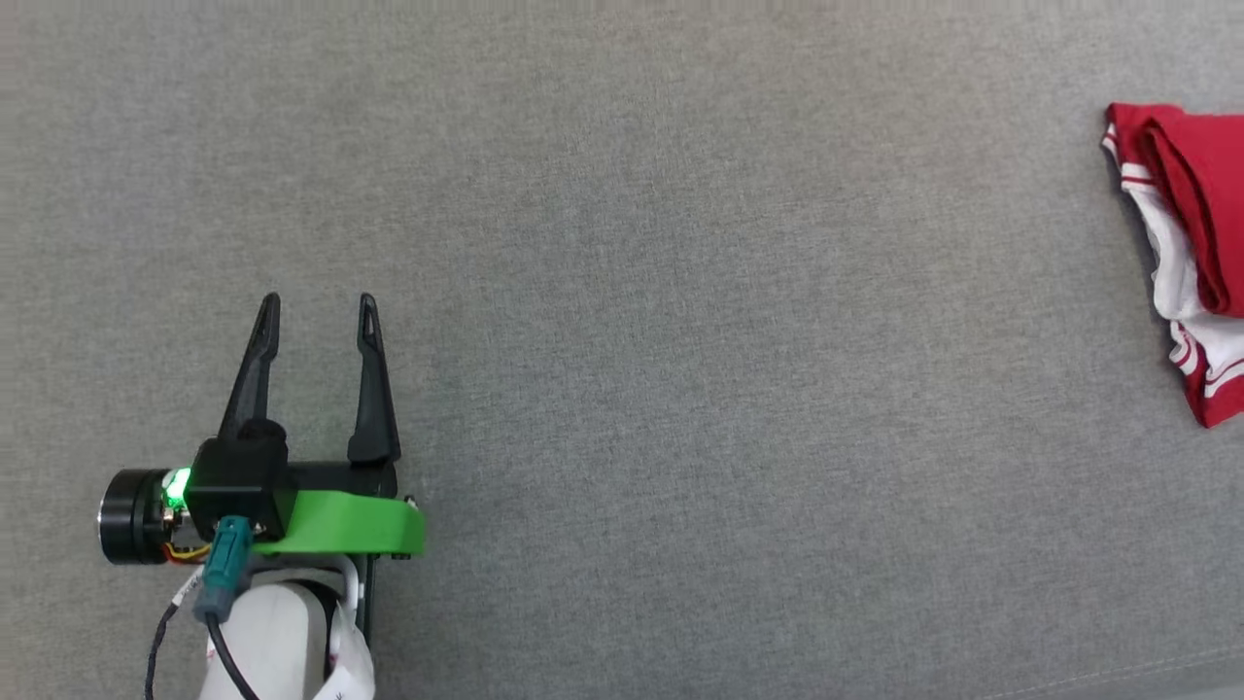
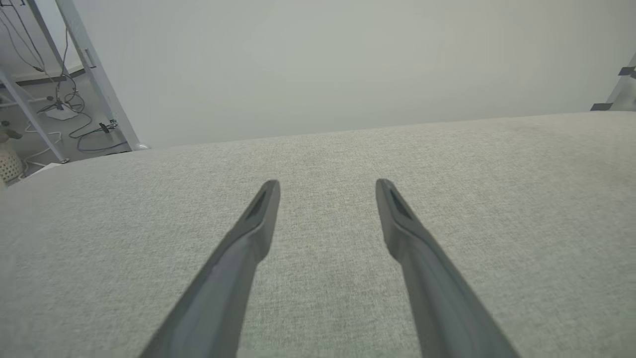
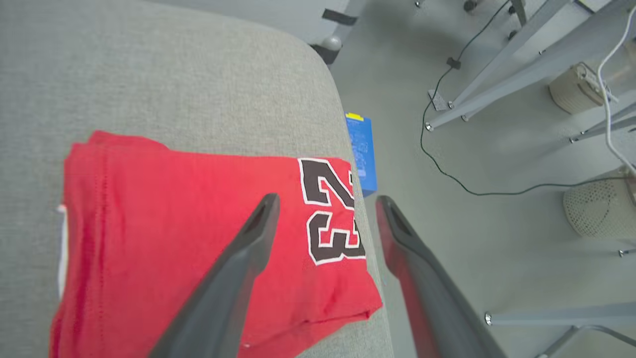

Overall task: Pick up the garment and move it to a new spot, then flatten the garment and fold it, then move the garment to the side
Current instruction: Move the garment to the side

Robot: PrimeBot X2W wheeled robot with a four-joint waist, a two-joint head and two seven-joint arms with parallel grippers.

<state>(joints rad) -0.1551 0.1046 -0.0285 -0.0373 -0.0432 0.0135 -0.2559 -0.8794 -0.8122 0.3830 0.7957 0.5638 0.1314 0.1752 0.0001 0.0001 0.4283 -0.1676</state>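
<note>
Setting: a laboratory or test room. A broad work surface point(image 1: 680, 292) covered in plain grey fabric stands before a bare pale wall point(image 2: 348, 59). Slanted grey metal frame legs point(image 3: 521, 82) rise from a smooth pale floor point(image 3: 497, 238), across which a loose black cable point(image 3: 492, 194) trails. A blue box point(image 3: 361, 149) lies on the floor just beside the surface's edge; the pale perforated vessel point(image 3: 596, 209) may be a basket.

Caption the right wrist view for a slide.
Open right claw over the folded red "23" T-shirt at the grey cushion's edge, blue box on the floor.
</note>
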